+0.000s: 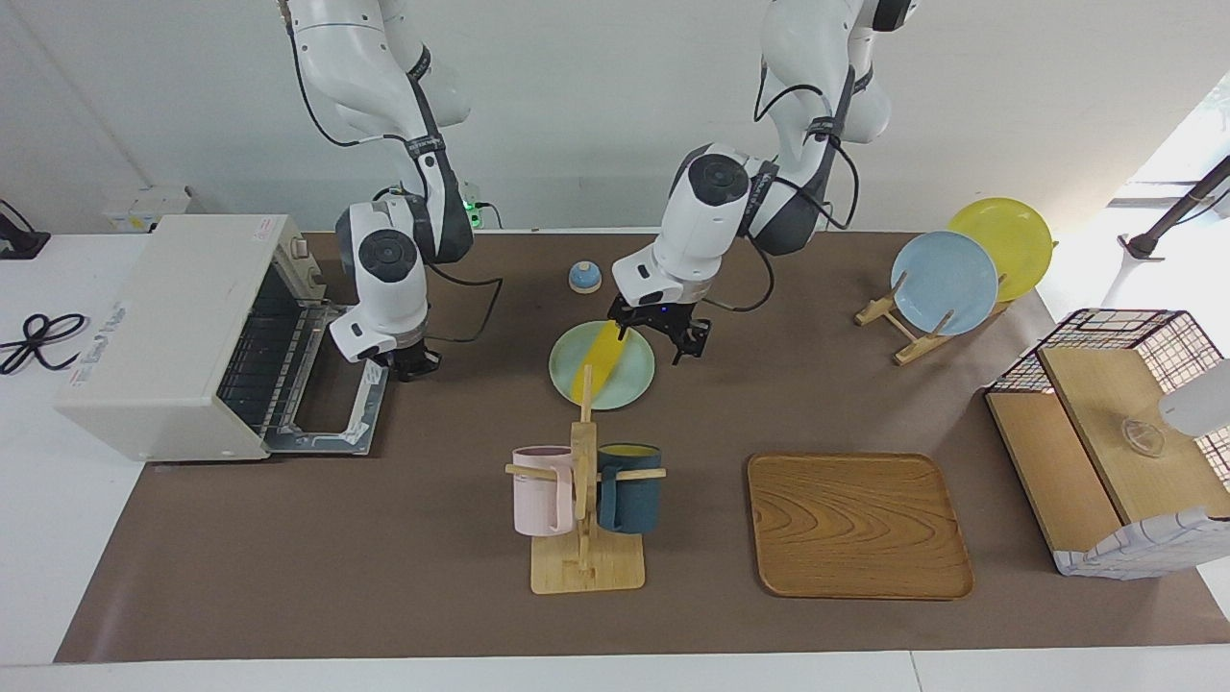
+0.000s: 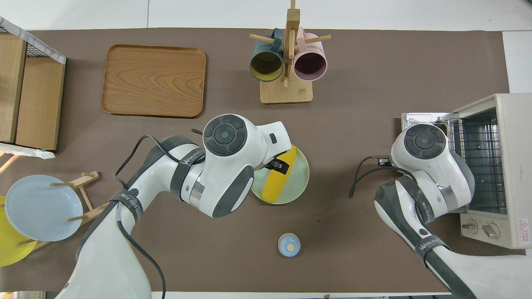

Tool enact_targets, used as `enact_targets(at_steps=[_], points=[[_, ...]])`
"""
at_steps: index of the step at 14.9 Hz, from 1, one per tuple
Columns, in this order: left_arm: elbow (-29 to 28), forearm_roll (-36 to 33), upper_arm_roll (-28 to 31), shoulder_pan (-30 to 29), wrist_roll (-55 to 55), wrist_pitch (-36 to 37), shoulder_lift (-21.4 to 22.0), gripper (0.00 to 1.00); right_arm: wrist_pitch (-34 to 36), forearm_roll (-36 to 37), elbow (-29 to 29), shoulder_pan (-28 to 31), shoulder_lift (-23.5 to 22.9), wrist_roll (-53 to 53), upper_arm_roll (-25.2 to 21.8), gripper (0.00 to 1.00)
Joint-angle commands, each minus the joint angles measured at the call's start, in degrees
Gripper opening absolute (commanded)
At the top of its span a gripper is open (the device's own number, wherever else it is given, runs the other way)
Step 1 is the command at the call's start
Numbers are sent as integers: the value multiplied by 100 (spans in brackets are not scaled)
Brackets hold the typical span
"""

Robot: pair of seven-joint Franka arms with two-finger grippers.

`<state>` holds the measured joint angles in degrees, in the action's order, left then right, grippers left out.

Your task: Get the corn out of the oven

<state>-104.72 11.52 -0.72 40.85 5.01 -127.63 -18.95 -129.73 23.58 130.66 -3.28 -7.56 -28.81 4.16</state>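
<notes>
The corn [image 1: 601, 356] [image 2: 279, 182] is a yellow cob lying on a pale green plate [image 1: 634, 380] [image 2: 300, 182] mid-table, outside the oven. The off-white oven [image 1: 163, 317] [image 2: 498, 166] stands at the right arm's end of the table. Its door [image 1: 357, 317] is dropped open and the wire rack inside is bare. My left gripper [image 1: 661, 338] hangs open, low over the plate, at the corn's half farther from the robots. One of its fingers [image 2: 277, 166] shows over the cob from above. My right gripper [image 1: 411, 365] is shut with nothing in it, just beside the open door's edge.
A mug rack [image 1: 581, 519] holds a pink and a dark blue mug, farther from the robots than the plate. A wooden tray [image 1: 858, 524], a plate rack [image 1: 947, 284] with blue and yellow plates, and a wire-sided wooden shelf [image 1: 1105, 432] fill the left arm's end. A small blue knob [image 1: 584, 277] sits near the robots.
</notes>
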Motion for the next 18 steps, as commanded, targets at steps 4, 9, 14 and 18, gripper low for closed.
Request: enact_targets(at_steps=[4,9,14,18], points=[[40,544,90,230,79,-95,-249,100,869,376,-435,240,246,664,50,0],[40,545,107,493,123,-236,-399,100,1046,288,-550,688,746,1701,58,0],[-31,536,116,538,158,-385,-478,100,1143,-142,-585,1276,1072,2852,41,0],[-223,527,134,573,176,-596,-461,100,1178,-326,-647,1629,1134,3512,41,0]])
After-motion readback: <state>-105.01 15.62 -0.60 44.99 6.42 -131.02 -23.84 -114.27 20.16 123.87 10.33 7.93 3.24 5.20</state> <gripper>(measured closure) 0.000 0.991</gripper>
